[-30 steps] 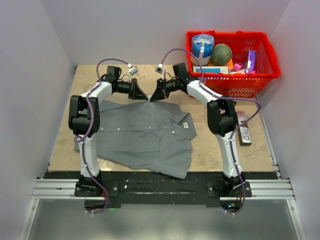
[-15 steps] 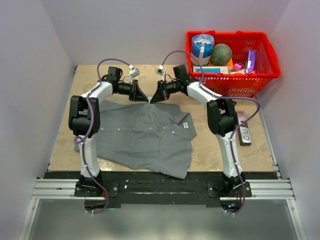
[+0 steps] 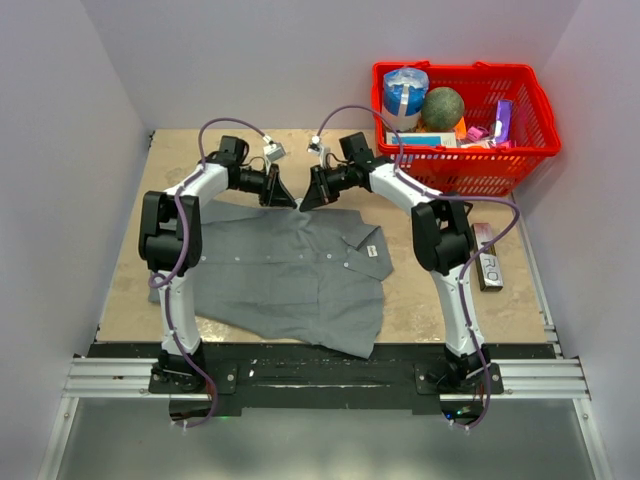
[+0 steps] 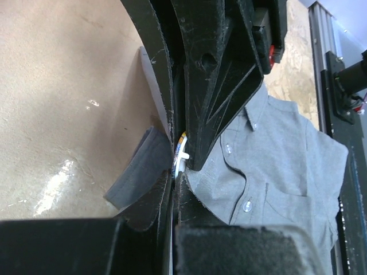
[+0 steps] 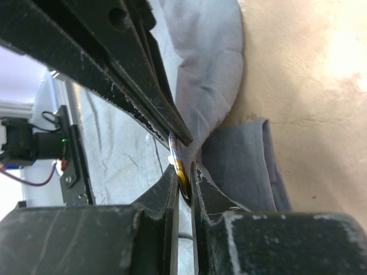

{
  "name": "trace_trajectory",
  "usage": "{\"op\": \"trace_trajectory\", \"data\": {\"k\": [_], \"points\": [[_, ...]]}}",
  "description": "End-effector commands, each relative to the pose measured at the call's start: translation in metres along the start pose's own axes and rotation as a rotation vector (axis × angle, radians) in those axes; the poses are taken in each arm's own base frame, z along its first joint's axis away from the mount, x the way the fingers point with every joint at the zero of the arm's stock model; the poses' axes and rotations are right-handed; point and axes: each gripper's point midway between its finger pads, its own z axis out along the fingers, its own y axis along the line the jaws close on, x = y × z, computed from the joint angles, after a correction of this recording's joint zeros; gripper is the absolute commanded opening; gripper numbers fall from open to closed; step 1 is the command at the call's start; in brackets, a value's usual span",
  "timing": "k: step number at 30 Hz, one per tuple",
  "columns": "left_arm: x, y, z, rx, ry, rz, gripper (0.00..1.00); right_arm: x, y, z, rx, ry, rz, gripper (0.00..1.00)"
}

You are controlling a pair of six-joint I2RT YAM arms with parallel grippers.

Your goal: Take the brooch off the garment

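Tan wooden tabletop (image 3: pixel 170 160), upper centre overhead. Pinches gold-yellow round brooch (image 5: pixel 181 166) edge-on in closed right gripper (image 5: pixel 184 175); clamps grey collared shirt (image 3: pixel 290 265) beside it in closed left gripper (image 4: pixel 178 172). Just shifted slightly down-frame; likely pulling apart.

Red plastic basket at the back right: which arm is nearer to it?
Right. The right arm passes close beside the red plastic basket, with the right gripper at the grey shirt's far edge. The left arm reaches that spot from farther left.
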Motion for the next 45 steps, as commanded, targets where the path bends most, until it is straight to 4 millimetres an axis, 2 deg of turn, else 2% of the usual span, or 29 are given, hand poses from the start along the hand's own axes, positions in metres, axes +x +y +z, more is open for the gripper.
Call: {"op": "trace_trajectory", "data": {"k": [1,5,8,10,14,16,18,19,20,22,23,26,27,29,31,33,34,37,40,41,43,45], "points": [[-0.047,-0.054,0.002,0.129,-0.059,0.156,0.00,-0.021,-0.027,-0.017,0.258,-0.053,0.018,0.00],[-0.043,-0.061,0.006,0.145,-0.050,0.148,0.00,-0.026,-0.029,-0.017,0.312,-0.059,0.013,0.00],[-0.042,-0.063,0.011,0.148,-0.039,0.139,0.00,-0.028,-0.017,-0.011,0.296,-0.046,-0.050,0.00],[-0.041,-0.062,0.013,0.143,-0.037,0.124,0.00,-0.030,-0.012,-0.007,0.334,-0.039,-0.076,0.09],[-0.046,-0.061,0.013,0.139,-0.046,0.116,0.00,-0.032,-0.016,-0.008,0.414,-0.036,-0.099,0.15],[-0.047,-0.059,0.014,0.134,-0.048,0.111,0.00,-0.032,-0.016,-0.010,0.414,-0.033,-0.105,0.27],[-0.046,-0.055,0.014,0.112,-0.040,0.107,0.00,-0.039,-0.006,-0.012,0.345,-0.048,-0.139,0.38],[-0.045,-0.052,0.014,0.091,-0.030,0.106,0.00,-0.039,0.005,-0.017,0.244,-0.051,-0.143,0.43],[-0.044,-0.050,0.014,0.081,-0.026,0.106,0.00,-0.049,0.017,-0.029,0.209,-0.080,-0.185,0.51],[-0.043,-0.047,0.012,0.053,-0.014,0.114,0.00,-0.057,0.028,-0.048,0.136,-0.113,-0.225,0.55],[-0.043,-0.046,0.011,0.044,-0.013,0.118,0.00,-0.065,0.037,-0.060,0.114,-0.131,-0.285,0.60],[-0.047,-0.044,0.008,0.020,-0.020,0.124,0.00,-0.070,0.050,-0.085,0.051,-0.138,-0.381,0.67],[-0.049,-0.042,0.007,0.012,-0.025,0.133,0.00,-0.062,0.053,-0.089,0.043,-0.106,-0.373,0.69],[-0.053,-0.040,0.005,-0.003,-0.027,0.141,0.00,-0.061,0.056,-0.097,0.040,-0.081,-0.468,0.70],[-0.057,-0.038,0.005,-0.017,-0.029,0.153,0.00,-0.044,0.055,-0.099,0.039,-0.028,-0.469,0.70],[-0.060,-0.038,0.004,-0.022,-0.030,0.160,0.00,-0.034,0.046,-0.100,0.068,0.000,-0.517,0.70],[-0.062,-0.037,0.003,-0.030,-0.030,0.162,0.00,-0.023,0.041,-0.098,0.073,0.023,-0.520,0.70],[-0.067,-0.037,0.001,-0.048,-0.022,0.188,0.00,-0.012,0.030,-0.095,0.110,0.054,-0.568,0.70],[-0.068,-0.036,-0.005,-0.079,0.001,0.226,0.00,-0.008,0.023,-0.089,0.145,0.068,-0.610,0.69],[-0.066,-0.037,-0.006,-0.085,0.012,0.229,0.00,-0.014,0.021,-0.087,0.160,0.051,-0.616,0.68],[-0.064,-0.035,-0.009,-0.110,0.032,0.269,0.00,-0.018,0.020,-0.084,0.167,0.025,-0.600,0.64],[-0.058,-0.036,-0.012,-0.126,0.049,0.278,0.00,-0.027,0.021,-0.081,0.168,-0.015,-0.557,0.55]]}}
